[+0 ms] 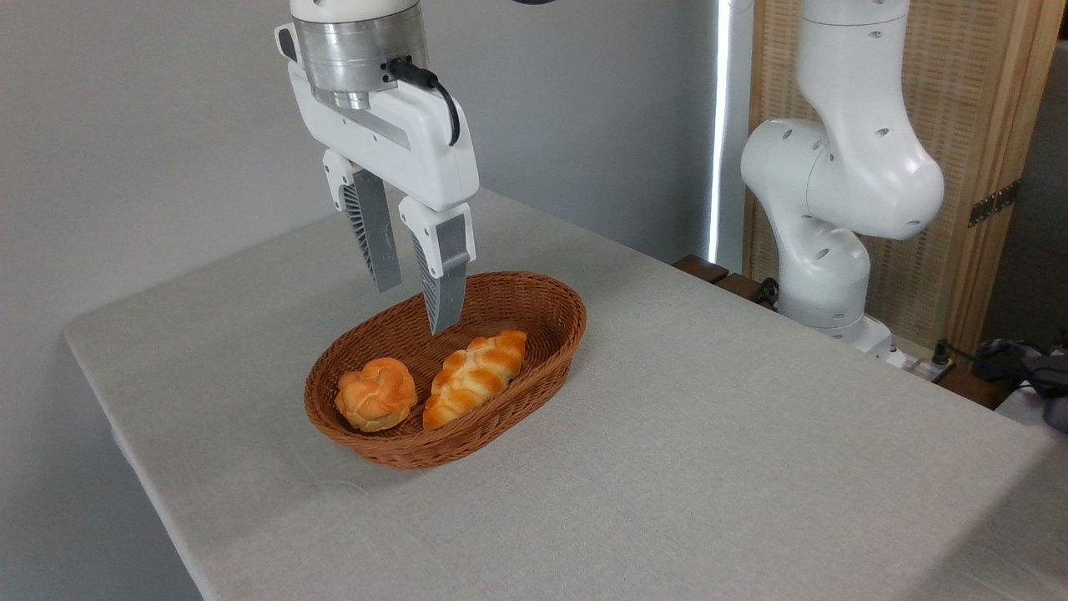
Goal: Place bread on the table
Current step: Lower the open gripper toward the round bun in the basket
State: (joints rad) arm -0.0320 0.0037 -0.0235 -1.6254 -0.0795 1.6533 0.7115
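- Two-finger gripper (415,307), white body w/ grey ribbed fingers (375,238), hangs above the back part of the brown oval wicker basket (546,310); fingers point down, spread apart w/ a clear gap btwn them, nothing held.
- Longer-looking right finger's tip sits in front of the basket's inner back wall in this view; can't tell if it touches the weave, looks apart.
- Small round golden-orange knotted bun (376,393) lies inside the basket at its left-front end, against the rim; not on the cloth.
- Longer braided oval loaf (475,376), same orange-gold glaze, lies just beside the bun on its right, running diagonally toward the basket's back-right; the two look touching or nearly so.
- Gripper is above and behind both breads, apart from each.
- Large table in light grey-beige linen-like cloth (709,434) carries the basket left of centre.
- White robot arm base and joints (834,209) stand at the table's far right edge; wood-and-rattan screen (984,125) behind it, grey wall (125,125) at left.
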